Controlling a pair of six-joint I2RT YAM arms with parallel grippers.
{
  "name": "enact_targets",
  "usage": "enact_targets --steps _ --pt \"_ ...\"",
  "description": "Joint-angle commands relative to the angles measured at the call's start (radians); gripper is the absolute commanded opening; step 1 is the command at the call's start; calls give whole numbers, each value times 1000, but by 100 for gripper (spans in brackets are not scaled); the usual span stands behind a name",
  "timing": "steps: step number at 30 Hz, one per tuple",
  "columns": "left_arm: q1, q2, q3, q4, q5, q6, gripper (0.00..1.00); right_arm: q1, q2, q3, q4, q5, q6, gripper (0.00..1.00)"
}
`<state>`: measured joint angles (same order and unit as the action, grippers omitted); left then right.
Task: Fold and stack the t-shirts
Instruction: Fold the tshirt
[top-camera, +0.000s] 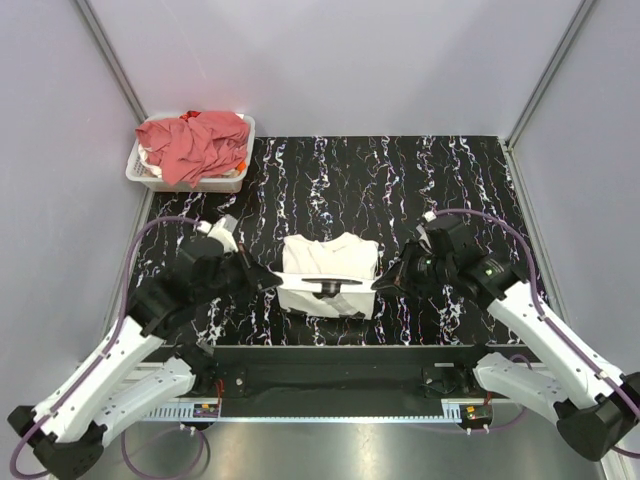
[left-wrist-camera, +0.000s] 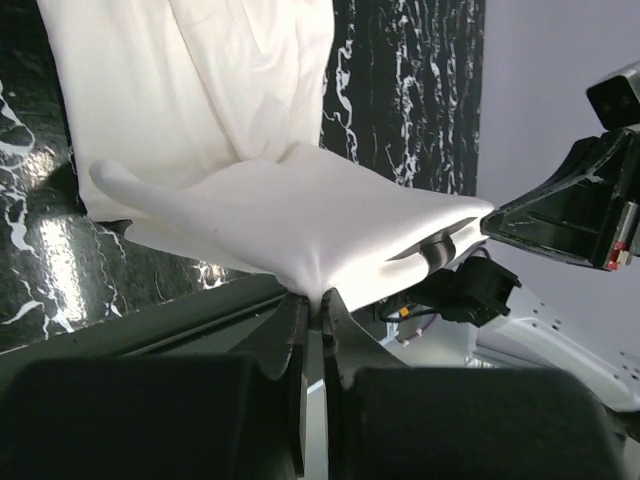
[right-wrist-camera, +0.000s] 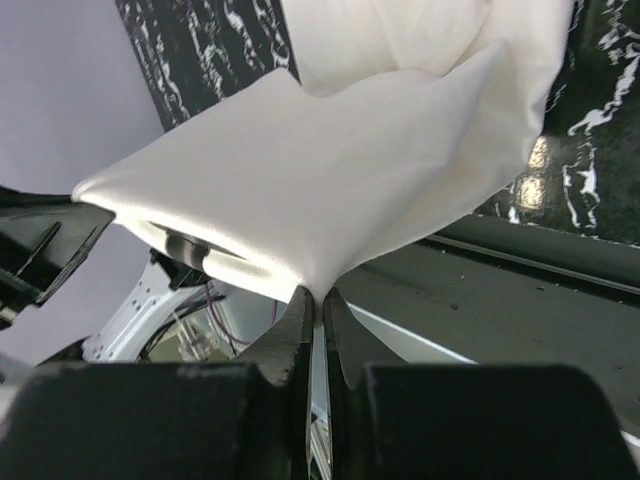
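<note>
Squarely between both arms, on the black white-veined marbled worktop: white round-necked thin cloth t-shirt with a black print. Lies with the far part flat on the worktop and rises at the near edge, held clear of the surface. Stretches that raised edge left to right, as a taut line from the left tool to the right tool, so runs crosswise to the direction a fold would likely take, namely away from the arm bases and over the flat part. Sits about equally near either arm, with one at each end of the edge. Seen from the left wrist, pinches one corner of the cloth in the left tool, jaws closed down to a thin slit with only fabric between. Shows the same from the right wrist: right tool clamped almost fully closed on the opposite corner, cloth fanning out from the tips. Touches nothing else with either tool, as far as can be made out. Calls, probably, for both ends carried forward together and level, lest the edge skew or sag in the middle. Well apart, at the far left corner: heap of salmon-red cloth shirts in a white plastic basket, clear of both arms.
</note>
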<state>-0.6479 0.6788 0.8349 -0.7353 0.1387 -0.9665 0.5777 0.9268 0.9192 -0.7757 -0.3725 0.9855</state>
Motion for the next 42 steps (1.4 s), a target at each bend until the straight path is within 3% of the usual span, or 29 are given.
enact_targets --steps 1,8,16,42 --pt "8 77 96 13 -93 70 3 -3 35 66 -89 142 -36 0" --pt "45 243 159 82 -77 123 4 -7 139 133 -88 199 -62 0" --pt "194 389 262 106 41 233 3 -99 277 243 -85 190 -155 0" --pt "303 849 398 229 108 307 0 -223 707 412 13 99 -303 0"
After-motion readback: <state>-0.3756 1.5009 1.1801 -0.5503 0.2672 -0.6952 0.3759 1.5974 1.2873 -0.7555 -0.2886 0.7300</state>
